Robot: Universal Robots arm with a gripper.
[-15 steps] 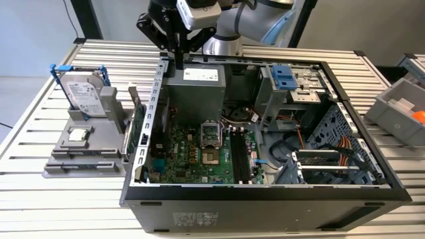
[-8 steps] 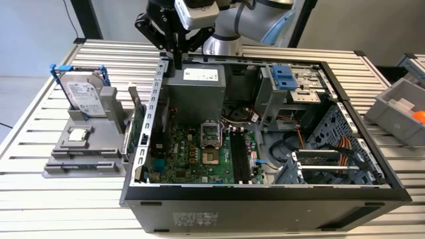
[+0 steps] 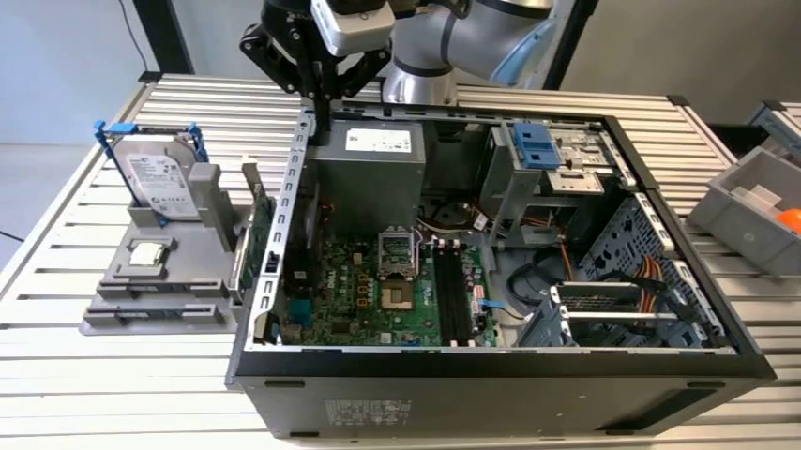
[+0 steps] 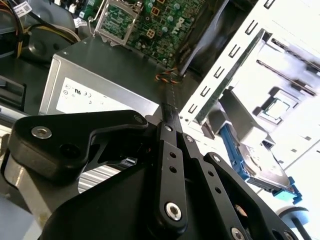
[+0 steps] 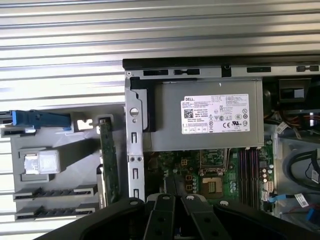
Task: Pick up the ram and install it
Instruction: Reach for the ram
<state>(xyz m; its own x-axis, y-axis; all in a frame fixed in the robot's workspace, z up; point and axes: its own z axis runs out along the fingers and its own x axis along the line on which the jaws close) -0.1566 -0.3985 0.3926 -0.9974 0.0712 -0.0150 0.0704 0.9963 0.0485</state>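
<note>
My black gripper (image 3: 321, 105) hangs over the back corner of the open computer case (image 3: 291, 187) on the exterior view's left, beside the grey power supply (image 3: 366, 173). Its fingers are shut on nothing, and their tips show as a thin dark strip. The second wrist view shows that strip, the closed fingertips of the gripper (image 4: 170, 127) (image 5: 170, 194). The motherboard's long black memory slots (image 3: 448, 295) (image 5: 248, 170) lie deeper inside the case, apart from the gripper.
A grey fixture (image 3: 157, 309) at the exterior view's left holds a hard drive in a blue frame (image 3: 160, 183), a small chip (image 3: 149, 252) and a green expansion card (image 3: 257, 246) upright against the case wall. Cables and drive cages crowd the case's other side. A grey bin (image 3: 757, 202) stands beyond it.
</note>
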